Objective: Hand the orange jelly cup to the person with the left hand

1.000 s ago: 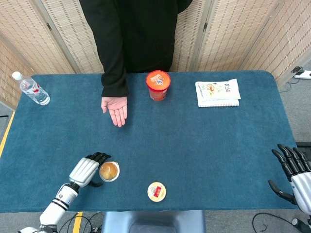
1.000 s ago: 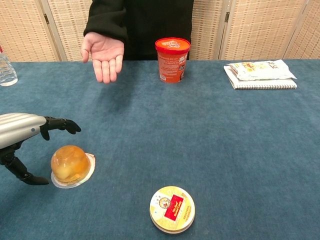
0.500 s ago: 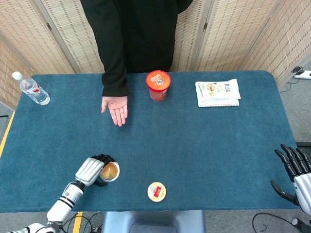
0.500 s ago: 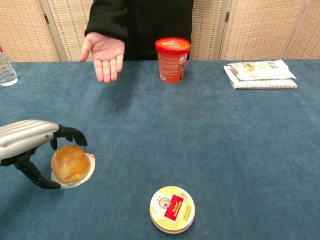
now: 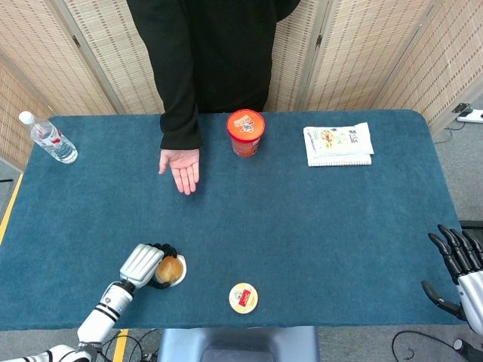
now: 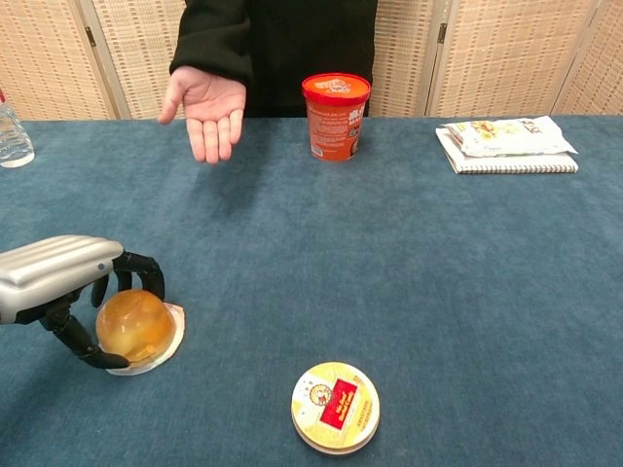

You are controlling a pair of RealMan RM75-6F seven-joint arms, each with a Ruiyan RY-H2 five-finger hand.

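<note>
The orange jelly cup sits dome up on the blue table near the front left edge. My left hand grips it, with the fingers curled round its far side and the thumb against its near side. The cup's rim looks slightly tilted on the cloth. The person stands at the far side and holds an open palm up above the table. My right hand hangs open above the table's right edge, seen only in the head view.
A red tub stands beside the person's palm. A water bottle lies far left, and a snack packet on a notebook far right. A round yellow tin lies at the front centre.
My left hand has moved right onto the jelly cup and its fingers have closed around it. The cup has shifted a little. The person's palm stays roughly in place.
</note>
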